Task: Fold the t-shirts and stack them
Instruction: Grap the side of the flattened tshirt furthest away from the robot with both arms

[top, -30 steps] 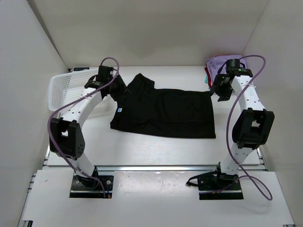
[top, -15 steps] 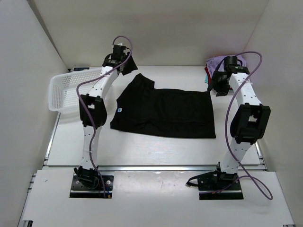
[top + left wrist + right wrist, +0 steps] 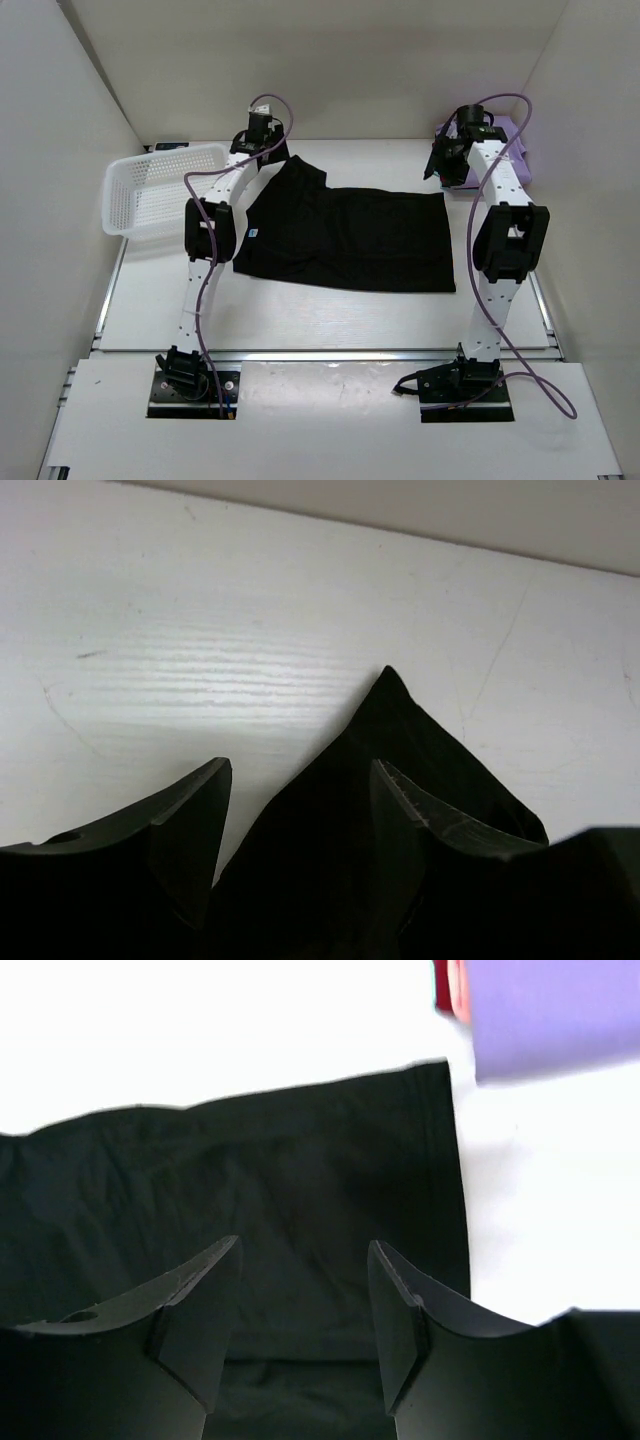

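A large black t-shirt (image 3: 345, 235) lies flat in the middle of the table. My left gripper (image 3: 266, 150) is open at the shirt's far left sleeve. In the left wrist view a pointed black cloth corner (image 3: 395, 730) lies between the spread fingers (image 3: 190, 820), with the left gripper (image 3: 300, 780) low over it. My right gripper (image 3: 444, 166) is open above the shirt's far right corner. Its wrist view shows the black shirt (image 3: 250, 1180) under the right gripper (image 3: 303, 1260). A folded lavender t-shirt (image 3: 550, 1010) over red (image 3: 457, 988) and teal edges lies just beyond; my right arm partly hides this stack (image 3: 518, 138).
A white mesh basket (image 3: 150, 190) stands at the far left, beside the left arm. White walls close the table at the back and on both sides. Bare tabletop (image 3: 330, 315) lies between the shirt and the arm bases.
Both arms have stretched toward the back. My left gripper moved from beside the basket to the shirt's far sleeve. My right gripper moved back to the far right corner.
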Robot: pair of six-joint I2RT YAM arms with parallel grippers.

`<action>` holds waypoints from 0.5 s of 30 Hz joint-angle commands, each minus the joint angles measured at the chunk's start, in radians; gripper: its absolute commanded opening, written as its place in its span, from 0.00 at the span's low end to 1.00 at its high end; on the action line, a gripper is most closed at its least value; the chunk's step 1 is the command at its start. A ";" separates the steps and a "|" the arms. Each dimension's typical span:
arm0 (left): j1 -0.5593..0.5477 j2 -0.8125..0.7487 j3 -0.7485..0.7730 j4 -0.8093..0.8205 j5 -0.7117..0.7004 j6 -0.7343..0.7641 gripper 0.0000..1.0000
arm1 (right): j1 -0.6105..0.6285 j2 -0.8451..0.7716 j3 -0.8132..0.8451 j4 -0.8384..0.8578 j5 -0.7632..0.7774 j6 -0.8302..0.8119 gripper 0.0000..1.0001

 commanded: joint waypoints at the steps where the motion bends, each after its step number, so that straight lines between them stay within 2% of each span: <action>1: -0.023 -0.004 0.025 0.079 -0.034 0.073 0.68 | 0.012 0.065 0.128 -0.042 0.000 -0.004 0.51; 3: -0.011 0.016 0.031 0.091 0.063 0.052 0.72 | 0.010 0.112 0.204 -0.079 0.000 -0.002 0.51; 5: 0.000 0.041 0.046 0.079 0.101 0.024 0.72 | 0.011 0.146 0.250 -0.101 0.000 0.003 0.51; 10: -0.005 0.098 0.096 0.000 0.121 0.012 0.68 | 0.016 0.197 0.320 -0.128 0.015 -0.004 0.51; 12: 0.001 0.098 0.094 -0.008 0.134 -0.008 0.59 | 0.016 0.204 0.310 -0.122 0.018 0.007 0.51; 15: 0.013 0.102 0.080 -0.019 0.149 -0.051 0.56 | 0.012 0.195 0.258 -0.096 0.037 0.021 0.52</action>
